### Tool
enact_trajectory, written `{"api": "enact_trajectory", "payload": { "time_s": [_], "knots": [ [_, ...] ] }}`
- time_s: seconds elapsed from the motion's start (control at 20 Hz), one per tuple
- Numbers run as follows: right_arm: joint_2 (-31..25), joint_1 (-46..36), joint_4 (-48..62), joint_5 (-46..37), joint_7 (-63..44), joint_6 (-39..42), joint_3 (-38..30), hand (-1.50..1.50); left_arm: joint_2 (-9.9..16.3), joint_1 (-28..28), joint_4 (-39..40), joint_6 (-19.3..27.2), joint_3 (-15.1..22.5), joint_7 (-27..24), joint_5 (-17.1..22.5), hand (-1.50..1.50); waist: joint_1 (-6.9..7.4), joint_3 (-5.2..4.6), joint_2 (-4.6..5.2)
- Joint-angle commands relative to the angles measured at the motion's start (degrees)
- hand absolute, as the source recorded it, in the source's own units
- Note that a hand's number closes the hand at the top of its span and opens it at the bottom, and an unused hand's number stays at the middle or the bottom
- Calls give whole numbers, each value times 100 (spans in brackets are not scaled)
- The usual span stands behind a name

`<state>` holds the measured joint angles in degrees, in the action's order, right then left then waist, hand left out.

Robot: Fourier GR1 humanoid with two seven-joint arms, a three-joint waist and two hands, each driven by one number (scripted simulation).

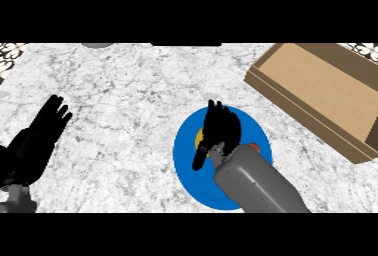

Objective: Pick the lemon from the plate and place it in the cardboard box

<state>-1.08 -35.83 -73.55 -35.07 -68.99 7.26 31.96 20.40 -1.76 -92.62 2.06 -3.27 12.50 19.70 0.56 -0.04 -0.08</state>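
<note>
lemon [200, 138] on blue plate [184, 165] under open right robot hand [220, 126]; left robot hand [40, 131] open, resting

- We see a counter [125, 85] with a white top veined in grey marble, filling most of the view.
- On it, toward five o'clock of centre, lies a blue plate [186, 155] (it reads as an oval, taller than wide); much of its face is covered from above.
- At about two o'clock sits an open cardboard box [325, 90], turned at an angle, its long side running toward four o'clock, its brown floor showing, its far corner cut by the right edge.
- Plate and box lie near each other but apart, with bare marble between them.
</note>
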Motion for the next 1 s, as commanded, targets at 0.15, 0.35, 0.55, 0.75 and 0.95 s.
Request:
{"api": "enact_trajectory", "payload": {
  "time_s": [0.15, 0.35, 0.55, 0.75, 0.95],
  "knots": [
    [103, 32, 327, 19, -1093, -330, 254, -150, -247, 176, -136, 40, 171, -122, -187, 0, 22, 2, 2],
    [103, -36, 413, 25, -1077, -359, 240, -150, -189, 145, -171, -40, 26, -18, -80, 0, 28, 3, -3],
    [103, 176, -106, -404, -710, -204, 230, 150, -4, 227, -394, -123, -238, 230, -22, 0, -26, 4, -9],
    [104, -6, 474, -487, -230, -219, 122, 150, -249, -306, 128, -9, -109, 115, -262, 0, -45, 3, 8],
    [80, -17, 540, -624, 497, 171, -133, 150, -326, -268, -272, 92, -72, 609, -267, 0, -39, 5, 5]
  ]
}}
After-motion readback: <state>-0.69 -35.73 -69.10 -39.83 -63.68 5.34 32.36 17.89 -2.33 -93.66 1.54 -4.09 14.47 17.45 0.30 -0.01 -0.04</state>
